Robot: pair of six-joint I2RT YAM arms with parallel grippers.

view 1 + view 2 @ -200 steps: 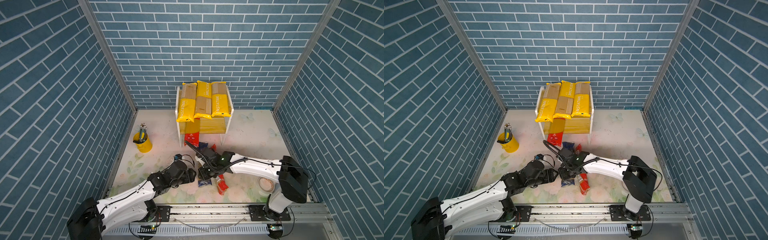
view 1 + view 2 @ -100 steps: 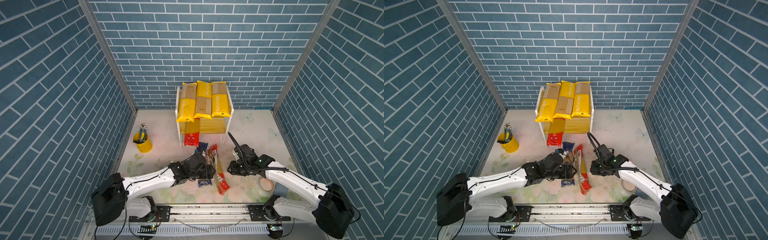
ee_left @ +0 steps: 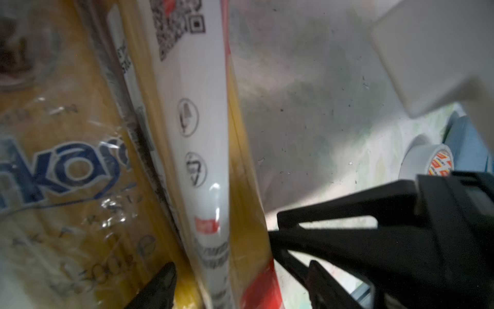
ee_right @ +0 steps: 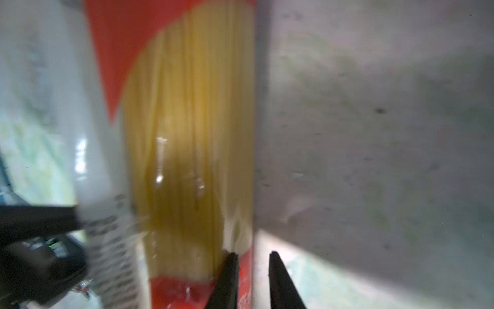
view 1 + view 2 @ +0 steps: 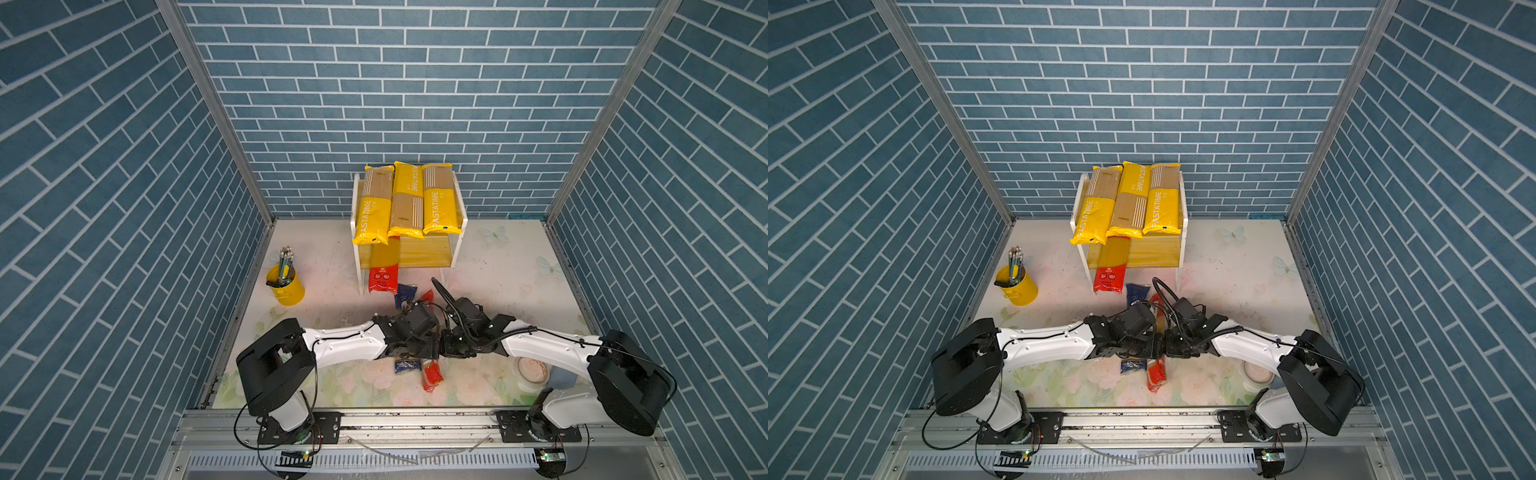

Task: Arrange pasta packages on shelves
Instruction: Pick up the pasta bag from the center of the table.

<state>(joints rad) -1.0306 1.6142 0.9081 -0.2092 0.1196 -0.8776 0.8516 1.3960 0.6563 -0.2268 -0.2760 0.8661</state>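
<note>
Your three PASTATIME bags (image 5: 409, 199) lie side by side across the top board of the rack (image 5: 428, 253), with their near ends hanging over its front edge. On the lower board, at its left side, lies a red-ended bag (image 5: 383, 276) whose red end pokes out past the front.

The other two bags are on the tabletop (image 5: 519, 270) just in front of the rack. The blue bag (image 5: 406, 365) and the loose red bag (image 5: 432, 374) touch along their lengths, and both point toward the rack. Both arms cross them at mid-length.

Your left claw (image 5: 428, 351) and right claw (image 5: 448, 345) sit nose to nose over the loose red bag. In the left wrist view that bag shows its white label side and lies against the blue bag. One left fingertip (image 3: 160, 286) sits in the seam between the two bags, and the left claw is spread wide, not gripping.

In the right wrist view the right fingers (image 4: 226, 281) stand a narrow gap apart with the bag's red-trimmed edge between them. The view is blurred, so you cannot tell whether they actually bite it.

A yellow cup (image 5: 286, 286) of pencils stands well to the left of the rack. A tape roll (image 5: 532, 370) lies beside the right arm.
</note>
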